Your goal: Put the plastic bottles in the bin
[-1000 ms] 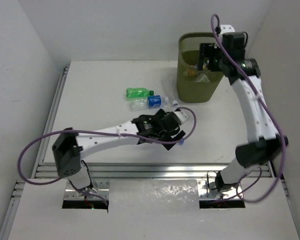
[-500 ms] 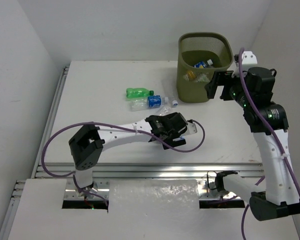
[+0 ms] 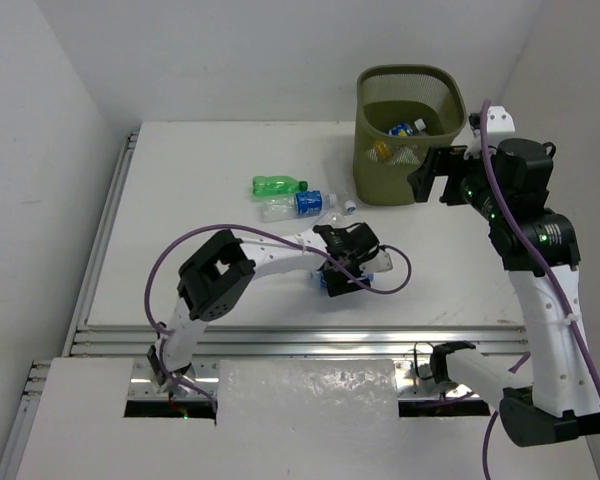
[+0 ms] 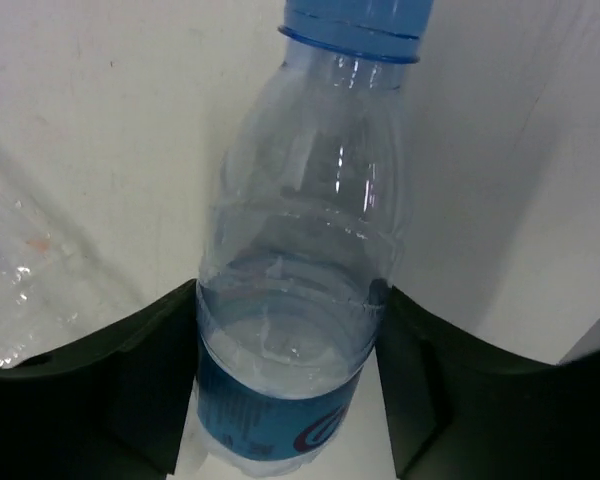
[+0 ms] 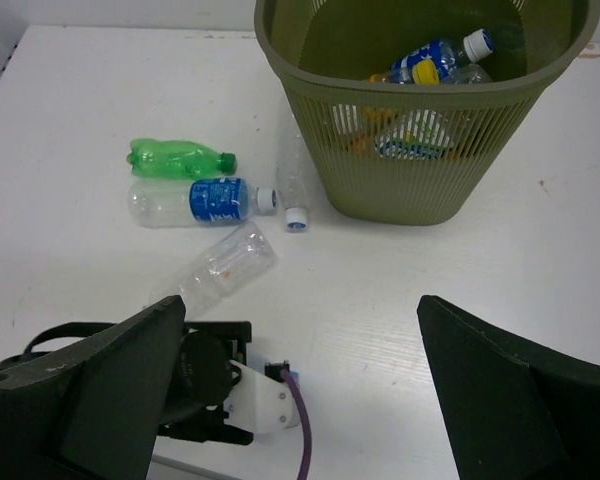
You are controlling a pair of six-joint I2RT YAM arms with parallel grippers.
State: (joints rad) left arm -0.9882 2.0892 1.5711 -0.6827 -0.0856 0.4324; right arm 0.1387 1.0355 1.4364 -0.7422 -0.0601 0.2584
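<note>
Partway done, five left to bin | your bin (image 3: pixel 390 178), far right of the table (image 3: pixel 200 180), holds several bottles (image 5: pixel 435 55) | four lie just left of it, one green bottle (image 5: pixel 175 158), three clear | left gripper (image 4: pixel 285 375) clamps a clear blue-capped bottle (image 4: pixel 300 250) | right gripper (image 3: pixel 432 178) gapes empty beside the bin

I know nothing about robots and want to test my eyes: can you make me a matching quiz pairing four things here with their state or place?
Things:
1. green bottle
2. bin
3. left gripper
4. right gripper

States:
A. open, holding nothing
B. lying on the table
C. has several bottles inside
D. closed around a clear blue-capped bottle

Pairs: 1-B, 2-C, 3-D, 4-A
</note>
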